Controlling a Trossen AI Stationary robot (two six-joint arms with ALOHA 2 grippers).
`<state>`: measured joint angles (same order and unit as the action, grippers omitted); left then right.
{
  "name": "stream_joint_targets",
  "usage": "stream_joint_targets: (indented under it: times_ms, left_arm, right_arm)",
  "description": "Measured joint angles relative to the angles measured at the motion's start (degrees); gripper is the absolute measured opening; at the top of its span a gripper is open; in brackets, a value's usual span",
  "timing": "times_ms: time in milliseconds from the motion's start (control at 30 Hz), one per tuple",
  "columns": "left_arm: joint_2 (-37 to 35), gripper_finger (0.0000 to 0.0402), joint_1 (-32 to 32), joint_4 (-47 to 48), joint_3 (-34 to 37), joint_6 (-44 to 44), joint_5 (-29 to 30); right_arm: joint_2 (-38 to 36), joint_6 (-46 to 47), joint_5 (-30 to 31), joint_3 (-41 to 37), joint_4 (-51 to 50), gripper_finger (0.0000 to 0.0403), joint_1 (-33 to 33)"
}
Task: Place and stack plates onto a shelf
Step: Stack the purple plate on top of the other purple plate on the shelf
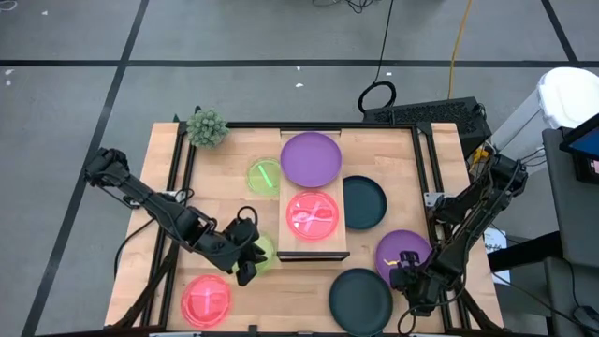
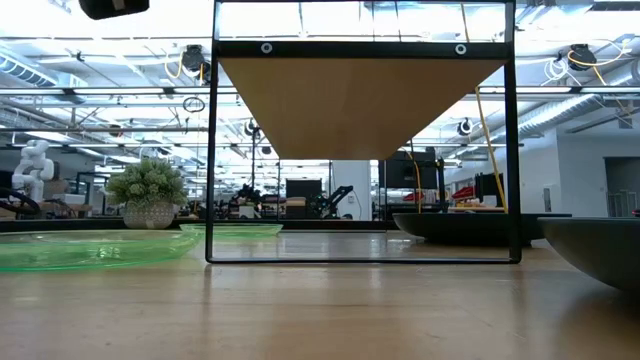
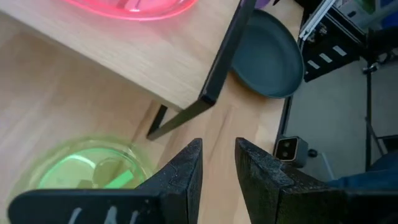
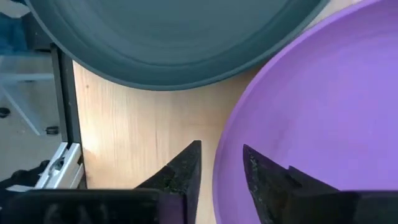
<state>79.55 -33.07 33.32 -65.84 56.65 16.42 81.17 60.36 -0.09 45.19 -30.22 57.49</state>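
Dark fingers (image 3: 186, 171) of the left hand (image 1: 245, 267) are sitting narrowly parted with nothing between them, hovering above the smooth blond wood of the desk (image 1: 225, 178), just beside a translucent neon green plate (image 1: 263, 251) near the front corner of the shelf (image 1: 314, 245). Farther toward the desk's front edge, a glossy pink plate (image 1: 206, 300) is lying flat. Another neon green plate (image 1: 264, 175) is resting beside the shelf's left edge, with a small green plant (image 1: 207, 127) standing at the desk's back corner.

On the long light-wood shelf, raised on a thin black frame, a large round purple plate (image 1: 312, 157) is occupying the far end and a translucent pink plate (image 1: 312, 214) the near end; the two are touching or almost so. Right of the shelf, a matte dark teal plate (image 1: 363, 202) is lying on the desk, and a second dark teal plate (image 1: 360, 299) is sitting at the front edge.

At the right, the right hand (image 1: 406, 265) is straddling the raised rim of a second purple plate (image 1: 402, 253): one finger (image 4: 180, 171) is standing outside the rim and the other (image 4: 267, 177) over the plate's smooth inner surface, the gap between them narrow. They are not yet pinching the rim.
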Motion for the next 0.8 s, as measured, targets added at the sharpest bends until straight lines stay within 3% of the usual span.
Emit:
stream_joint_targets:
  times_ms: [300,433,533,800]
  left_arm:
    - [0.02,0.0099,-0.60,2.51,0.00,2.46,1.35]
    - [0.02,0.0099,-0.62,3.49,0.00,3.12,1.64]
    - [0.02,0.0099,-0.62,3.52,0.00,4.03,2.09]
    - [0.02,0.0099,-0.62,3.30,0.00,6.06,2.14]
  right_arm:
    - [0.00,-4.42,0.23,-0.07,-2.74,0.0021,0.00]
    - [-0.02,-3.60,0.18,-1.00,-0.49,0.0005,0.27]
    - [-0.02,-1.53,1.63,-2.07,1.64,0.0020,1.12]
    - [-0.02,-0.17,3.05,-2.40,0.04,0.0112,1.88]
